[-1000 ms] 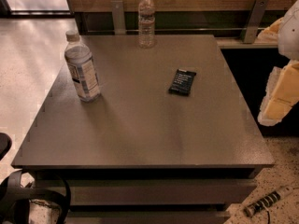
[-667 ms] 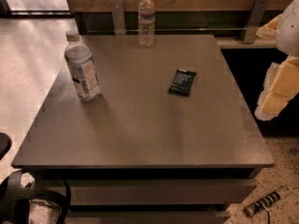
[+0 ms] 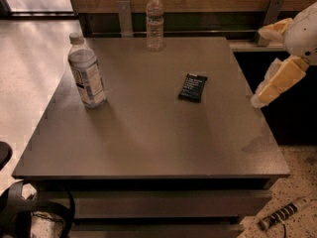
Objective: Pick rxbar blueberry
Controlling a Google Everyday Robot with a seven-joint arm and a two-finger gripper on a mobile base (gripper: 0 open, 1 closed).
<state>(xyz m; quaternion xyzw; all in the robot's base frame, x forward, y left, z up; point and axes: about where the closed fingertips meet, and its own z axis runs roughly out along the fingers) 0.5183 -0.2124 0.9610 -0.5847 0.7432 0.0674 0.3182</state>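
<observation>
The rxbar blueberry (image 3: 192, 87) is a small flat bar in a dark navy-black wrapper with pale text. It lies flat on the grey table (image 3: 148, 148), right of centre. My gripper (image 3: 258, 67) hangs at the right edge of the view, above the table's right edge and to the right of the bar. Its two cream fingers (image 3: 278, 80) are spread apart with nothing between them. It does not touch the bar.
A clear water bottle with a label (image 3: 86, 72) stands at the table's left. A second clear bottle (image 3: 155, 21) stands at the far edge. A wooden wall with metal brackets runs behind. A dark cabinet is to the right, cables lie on the floor at bottom left.
The gripper has shifted slightly left and up, toward the table's right edge. The bar and both bottles have not moved.
</observation>
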